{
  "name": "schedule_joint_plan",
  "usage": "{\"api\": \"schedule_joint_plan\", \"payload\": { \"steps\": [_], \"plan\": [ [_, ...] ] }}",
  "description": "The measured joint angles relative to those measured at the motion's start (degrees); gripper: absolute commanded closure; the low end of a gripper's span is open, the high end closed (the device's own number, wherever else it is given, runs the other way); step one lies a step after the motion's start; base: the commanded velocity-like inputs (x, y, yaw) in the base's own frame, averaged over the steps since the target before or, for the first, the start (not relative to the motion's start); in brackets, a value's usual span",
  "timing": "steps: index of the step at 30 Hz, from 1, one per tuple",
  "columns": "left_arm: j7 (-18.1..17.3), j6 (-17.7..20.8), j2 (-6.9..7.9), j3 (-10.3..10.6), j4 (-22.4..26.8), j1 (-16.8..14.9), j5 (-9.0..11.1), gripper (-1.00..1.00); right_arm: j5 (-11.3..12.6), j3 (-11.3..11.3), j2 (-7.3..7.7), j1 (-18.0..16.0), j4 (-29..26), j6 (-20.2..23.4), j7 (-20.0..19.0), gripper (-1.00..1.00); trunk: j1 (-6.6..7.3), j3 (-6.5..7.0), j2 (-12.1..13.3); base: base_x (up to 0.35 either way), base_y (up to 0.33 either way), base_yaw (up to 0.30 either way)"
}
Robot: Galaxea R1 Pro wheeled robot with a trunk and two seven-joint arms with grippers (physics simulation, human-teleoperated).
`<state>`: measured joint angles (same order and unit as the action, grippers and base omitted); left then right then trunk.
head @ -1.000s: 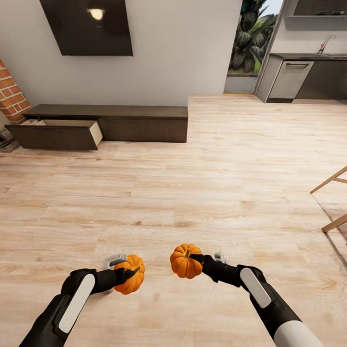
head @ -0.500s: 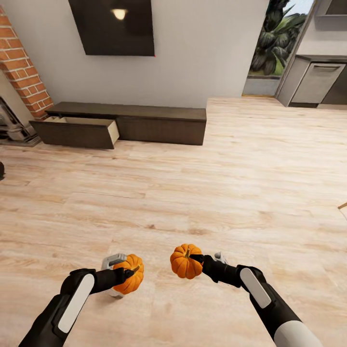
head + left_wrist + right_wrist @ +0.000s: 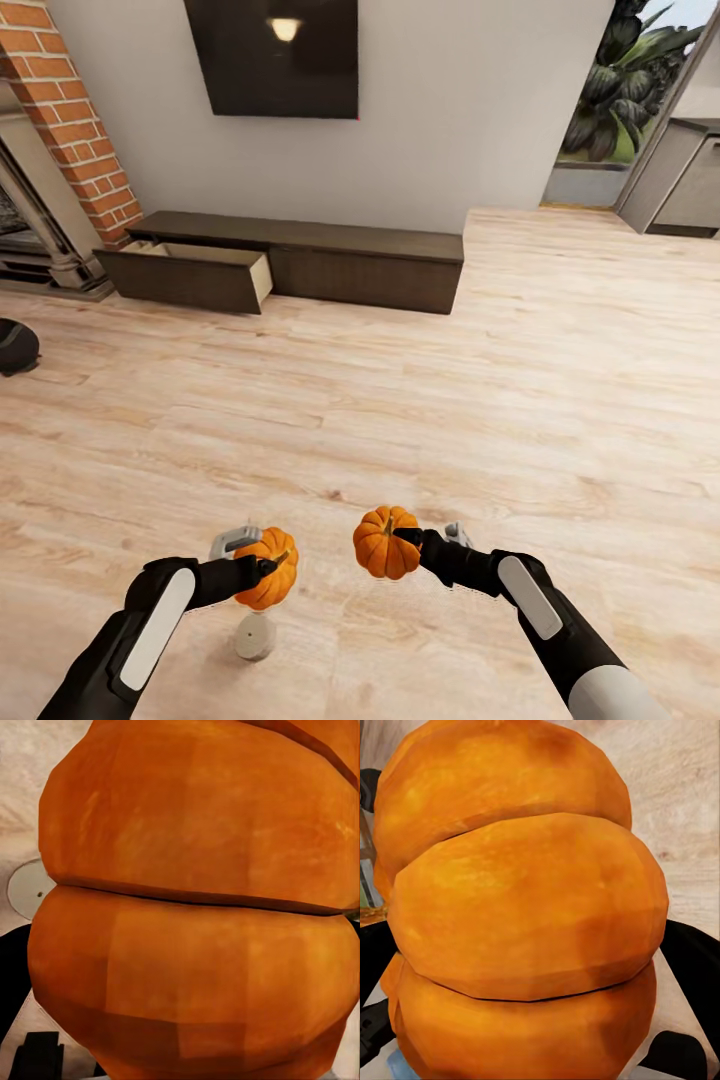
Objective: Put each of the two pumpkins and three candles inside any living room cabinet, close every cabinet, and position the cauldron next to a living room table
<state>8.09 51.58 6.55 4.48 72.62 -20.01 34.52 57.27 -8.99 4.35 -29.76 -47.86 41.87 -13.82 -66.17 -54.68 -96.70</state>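
Orange ribbed flesh crowds both wrist views: you are carrying one pumpkin in each gripper. Your left gripper [image 3: 266, 568] is clamped on the left pumpkin [image 3: 268, 567], held low over the pale wood floor [image 3: 450, 400]; in the left wrist view that pumpkin [image 3: 195, 907] sits right against the lens. Your right gripper [image 3: 405, 538] is clamped near the stem of the right pumpkin [image 3: 383, 542], which is held beside the left one with a gap between them; the right wrist view shows the same fruit [image 3: 521, 922] with dark finger parts at its edges. On the floor below the left pumpkin stands a short beige-grey candle [image 3: 255, 635], upright; its round top [image 3: 28, 886] is visible past the pumpkin in the left wrist view. Ahead of you, against the grey wall [image 3: 450, 100], stands the long dark brown cabinet [image 3: 360, 262]. Its left drawer [image 3: 190, 275] is pulled out, exposing a pale interior; the right drawer front is flush. A dark screen [image 3: 275, 55] hangs on the wall above it, and a brick column [image 3: 75, 120] rises to the cabinet's left. At the far left edge of the head view, a black rounded body, apparently the cauldron [image 3: 15, 347], rests on the floor, well apart from the cabinet.
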Motion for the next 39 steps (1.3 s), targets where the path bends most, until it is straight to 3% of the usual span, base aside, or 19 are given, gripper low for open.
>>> {"api": "schedule_joint_plan", "payload": {
  "steps": [3, 10, 25, 39],
  "plan": [
    [-0.1, 0.0, 0.0, -1.4, 0.0, 0.0, -0.1, 1.0, 0.0, 0.0, 0.0, 0.0, 0.0, 0.0, 0.0, 1.0, 0.0, 0.0, 0.0, 0.328, 0.0, 0.002],
    [-0.1, 0.0, 0.0, -2.0, -0.1, 0.0, 0.1, 1.0, 0.1, 0.0, 0.0, 0.0, 0.0, 0.0, 0.0, 1.0, -0.01, 0.0, 0.0, 0.279, 0.0, 0.0],
    [-0.2, 0.0, -0.09, -2.1, 0.5, 0.0, 0.5, 1.0, 0.5, 0.0, 0.0, 0.0, 0.0, 0.1, -0.1, 1.0, -0.03, 0.0, 0.0, 0.009, 0.0, 0.0],
    [-0.1, 0.0, -0.09, -2.1, 0.5, 0.0, 0.5, 1.0, 0.6, 0.0, 0.02, 0.0, 0.0, 0.1, -0.2, 1.0, 3.04, 2.51, 5.6, 0.0, 0.0, 0.0]
  ]
}}
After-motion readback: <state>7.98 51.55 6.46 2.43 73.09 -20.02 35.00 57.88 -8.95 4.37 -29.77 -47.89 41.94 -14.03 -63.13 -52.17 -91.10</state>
